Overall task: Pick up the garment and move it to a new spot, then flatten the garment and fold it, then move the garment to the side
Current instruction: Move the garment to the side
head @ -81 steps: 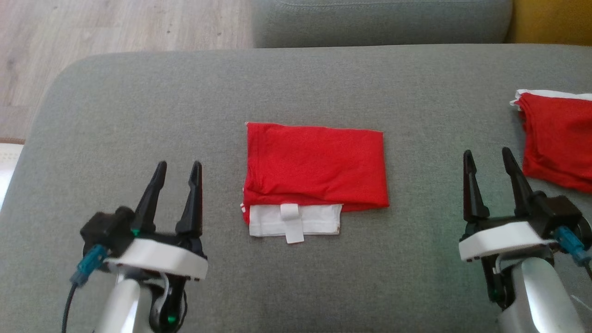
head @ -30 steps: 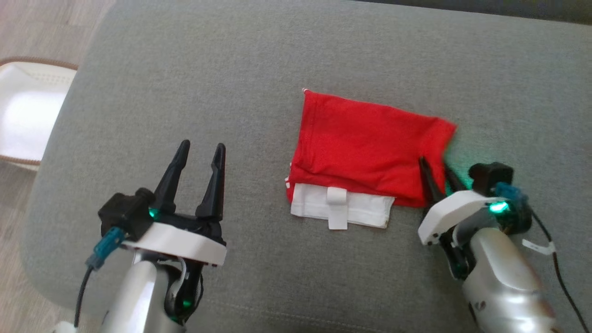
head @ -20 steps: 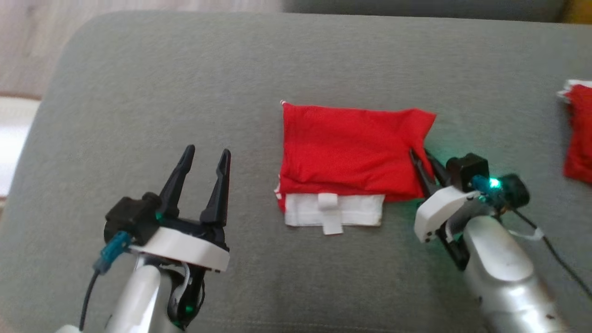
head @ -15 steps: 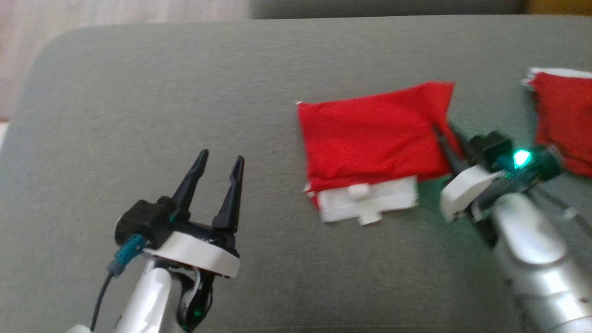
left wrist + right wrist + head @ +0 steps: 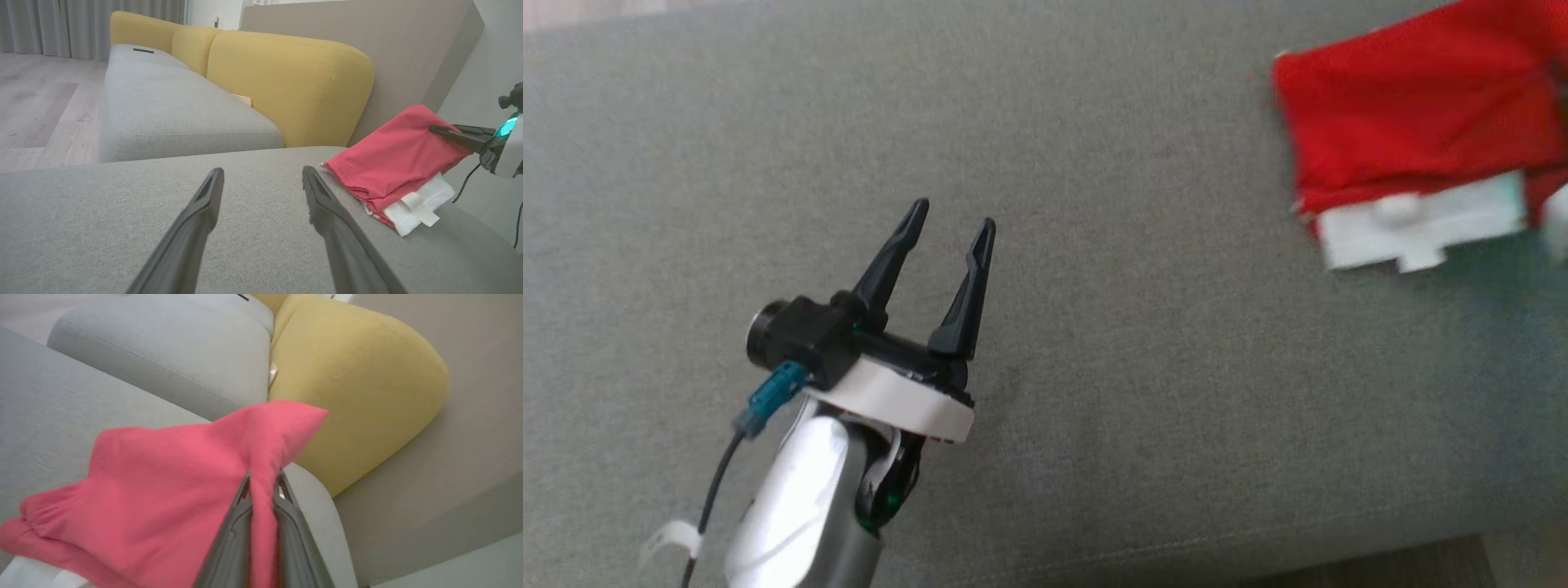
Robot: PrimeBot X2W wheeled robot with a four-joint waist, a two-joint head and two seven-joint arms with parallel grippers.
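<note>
- Left gripper (image 5: 954, 214) is seen spread and empty over the grey woven cushion (image 5: 1094, 327) in the head view. The folded red garment (image 5: 1413, 122) is laid at upper right, long axis left-right, white band nearest.
- Left wrist view: its right edge is raised, pinched by the right gripper (image 5: 435, 130).
- Right wrist view: soft cloth is clamped, one corner peaked.

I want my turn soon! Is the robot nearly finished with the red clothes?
Nearly. The garment already lies folded, red over white. The right tool is shut on one edge, holding it up off the couch. Left to do: set it down at the side. The left tool is open, holding nothing.
</note>
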